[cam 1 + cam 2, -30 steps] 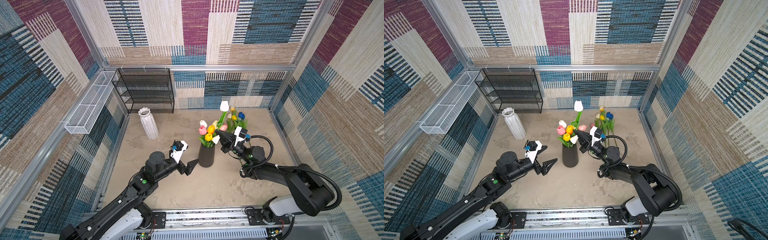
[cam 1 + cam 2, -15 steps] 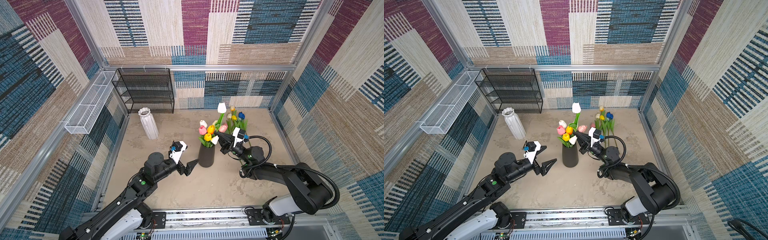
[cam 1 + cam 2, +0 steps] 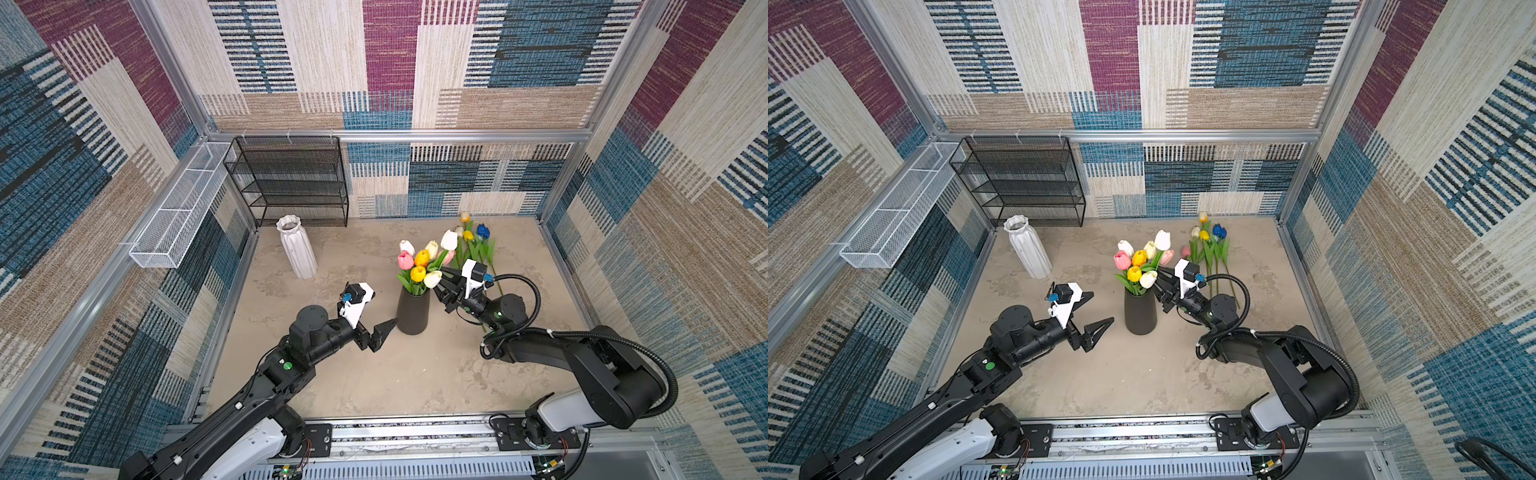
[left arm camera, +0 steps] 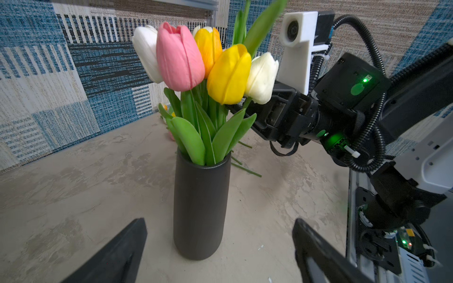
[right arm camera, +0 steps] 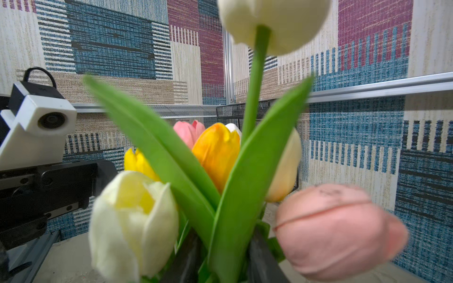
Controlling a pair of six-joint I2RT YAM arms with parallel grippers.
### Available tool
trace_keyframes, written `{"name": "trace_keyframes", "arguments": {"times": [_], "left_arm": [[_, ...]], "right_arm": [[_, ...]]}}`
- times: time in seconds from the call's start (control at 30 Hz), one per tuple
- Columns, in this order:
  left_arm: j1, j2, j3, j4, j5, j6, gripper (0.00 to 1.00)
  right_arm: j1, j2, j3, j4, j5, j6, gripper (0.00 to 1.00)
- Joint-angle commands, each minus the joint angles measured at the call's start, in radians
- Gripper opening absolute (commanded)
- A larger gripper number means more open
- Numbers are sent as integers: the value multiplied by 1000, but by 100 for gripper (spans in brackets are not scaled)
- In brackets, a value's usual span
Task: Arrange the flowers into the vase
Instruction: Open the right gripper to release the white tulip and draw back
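Observation:
A black vase (image 3: 412,311) (image 3: 1140,311) (image 4: 201,208) stands mid-table holding several of the flowers (image 3: 419,266) with pink, yellow, orange and cream heads. A tall white tulip (image 3: 449,240) (image 5: 274,22) rises above them. My right gripper (image 3: 440,284) (image 5: 223,257) is at the bunch's right side, just above the rim. It is open, and the white tulip's stem and leaves stand between its fingers. My left gripper (image 3: 1102,307) (image 4: 220,221) is wide open just left of the vase, touching nothing. More flowers (image 3: 473,245) (image 3: 1210,245) lie on the table behind the right gripper.
A ribbed white vase (image 3: 297,249) stands at the back left. A black mesh rack (image 3: 291,183) is against the back wall. A white wire basket (image 3: 178,208) hangs on the left wall. Patterned walls close in the table on three sides.
The white tulip's head has sunk lower toward the bunch. My right gripper's jaws have parted from its stem. The left arm has hardly moved.

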Motion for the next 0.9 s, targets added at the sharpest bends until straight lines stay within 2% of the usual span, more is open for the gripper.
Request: {"name": "trace_keyframes", "arguments": {"times": [0.0, 0.17, 0.4, 0.53, 0.67, 0.8, 0.87], "left_arm": [[0, -1, -3, 36, -10, 3, 96], [0, 2, -8, 48, -15, 5, 96], [0, 15, -8, 58, -18, 11, 96], [1, 29, -3, 71, -13, 12, 96], [0, 36, 3, 73, -8, 12, 96], [0, 30, -1, 70, -8, 11, 96], [0, 26, 0, 61, -11, 15, 96]], "right_arm": [[2, -37, -2, -44, 25, -30, 40], [2, -104, -8, -124, 39, -56, 54], [2, -193, -6, -277, 31, -95, 62], [2, -213, 24, -363, 33, -111, 55], [2, -241, 72, -453, -3, -121, 38], [2, -277, 103, -528, -36, -130, 36], [2, -289, 131, -583, -35, -135, 31]]}}
